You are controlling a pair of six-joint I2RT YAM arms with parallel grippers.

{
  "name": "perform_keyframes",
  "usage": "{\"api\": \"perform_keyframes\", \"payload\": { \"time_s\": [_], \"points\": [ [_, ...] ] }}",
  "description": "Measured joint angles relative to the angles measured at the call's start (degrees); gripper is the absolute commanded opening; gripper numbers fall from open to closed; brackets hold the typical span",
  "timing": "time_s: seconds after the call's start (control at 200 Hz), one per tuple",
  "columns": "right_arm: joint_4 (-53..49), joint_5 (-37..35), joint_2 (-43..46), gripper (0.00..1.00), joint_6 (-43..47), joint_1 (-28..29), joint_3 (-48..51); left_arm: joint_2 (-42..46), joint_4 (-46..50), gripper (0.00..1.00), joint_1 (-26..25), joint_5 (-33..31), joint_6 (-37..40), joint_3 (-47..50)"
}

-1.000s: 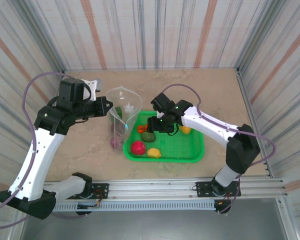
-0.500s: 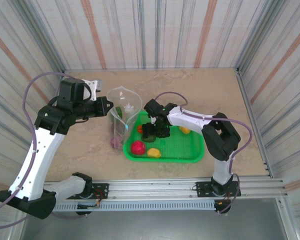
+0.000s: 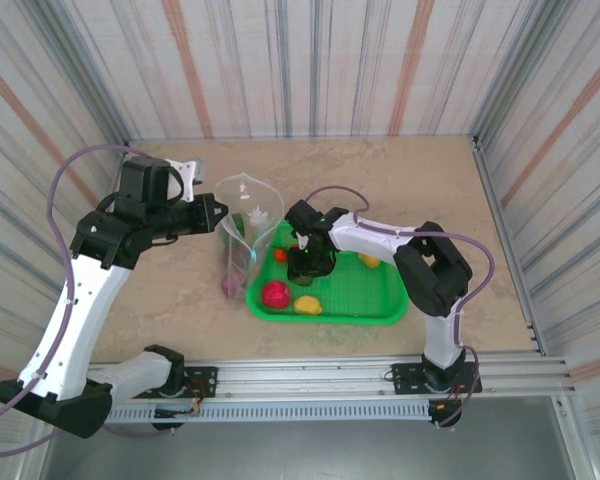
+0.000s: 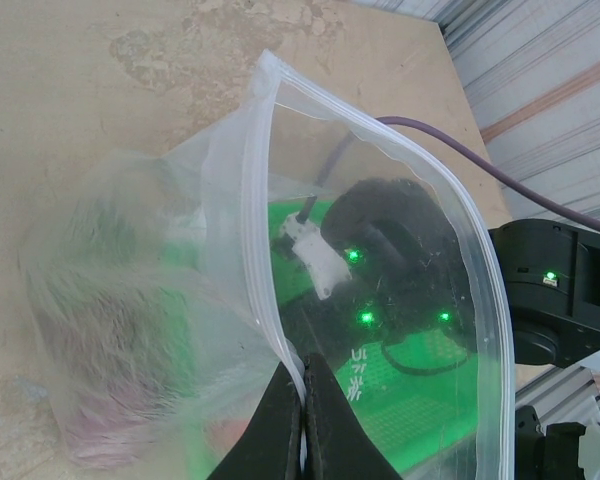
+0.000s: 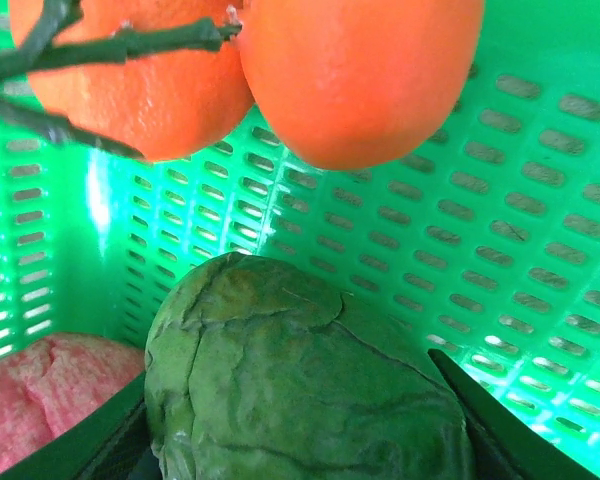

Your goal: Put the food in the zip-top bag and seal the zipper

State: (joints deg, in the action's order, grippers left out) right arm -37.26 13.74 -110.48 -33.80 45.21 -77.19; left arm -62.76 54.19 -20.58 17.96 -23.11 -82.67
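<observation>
One basket [image 3: 380, 305], right gripper [image 3: 310, 262] down inside. One bag [image 3: 242, 215] upright beside it, zipper [image 4: 480, 290] pinched in closed left gripper [image 4: 302, 375]. In basket: one green vegetable [image 5: 300, 380] between right fingers [image 5: 80, 440], grip unclear; two orange fruits [image 5: 360, 70], one red fruit [image 3: 275, 294], two yellow fruits [image 3: 307, 304].

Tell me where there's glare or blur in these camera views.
Top external: evenly lit and sharp, no strong glare. Left wrist: the zip-top bag looks hazy, with green lights glowing through its plastic. Right wrist: very close, the green vegetable crisp, bright glare on the green basket floor at left.
</observation>
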Motion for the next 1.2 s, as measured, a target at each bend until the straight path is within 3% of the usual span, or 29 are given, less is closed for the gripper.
{"api": "perform_keyframes", "payload": {
  "time_s": [0.175,0.391,0.646,0.987,1.197],
  "points": [
    [-0.46,-0.68,4.81,0.51,-0.02,-1.14,2.05,0.00,-0.02,0.00,0.00,0.28,-0.02,0.20],
    [-3.04,-2.43,17.18,0.53,0.00,-3.43,3.45,0.00,-0.02,0.00,0.00,0.66,-0.02,0.20],
    [-9.55,-3.65,27.23,0.53,0.68,-5.18,0.66,0.00,-0.02,0.00,0.00,2.01,-0.26,0.20],
    [-17.31,-3.61,28.17,0.51,2.08,-3.93,-23.47,-0.13,-0.11,0.00,0.00,3.76,-0.94,0.20],
    [-18.93,-2.03,20.87,0.50,2.82,-0.59,-41.35,-0.57,-0.48,0.00,0.00,5.01,-1.14,0.20]
  ]
}}
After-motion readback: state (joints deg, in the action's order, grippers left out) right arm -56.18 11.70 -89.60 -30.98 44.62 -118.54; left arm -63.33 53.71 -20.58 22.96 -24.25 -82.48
